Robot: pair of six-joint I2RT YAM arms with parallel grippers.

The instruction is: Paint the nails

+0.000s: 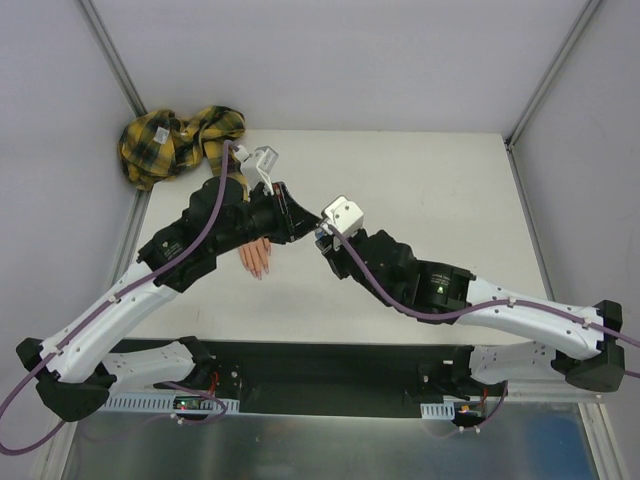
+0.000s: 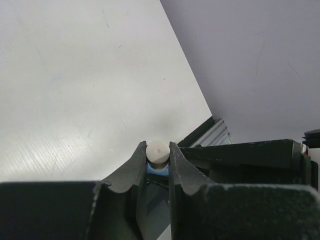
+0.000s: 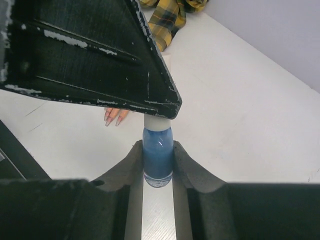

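Glossy pink pointed nails [image 3: 114, 117], left fingers [image 2: 131, 172] clamping white cap [image 2: 158, 151], right fingers [image 3: 126, 170] clamping blue bottle [image 3: 158, 152]

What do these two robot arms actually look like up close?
The left arm and right arm have white lower segments and black upper ones, each trailed by a purple cable. The left pincer and right pincer each have two curved black fingers.

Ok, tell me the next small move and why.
Likely rotate the left gripper to unscrew the white cap: it is shut on that cap, the right gripper clamps the blue bottle, and the bottle is not yet open.
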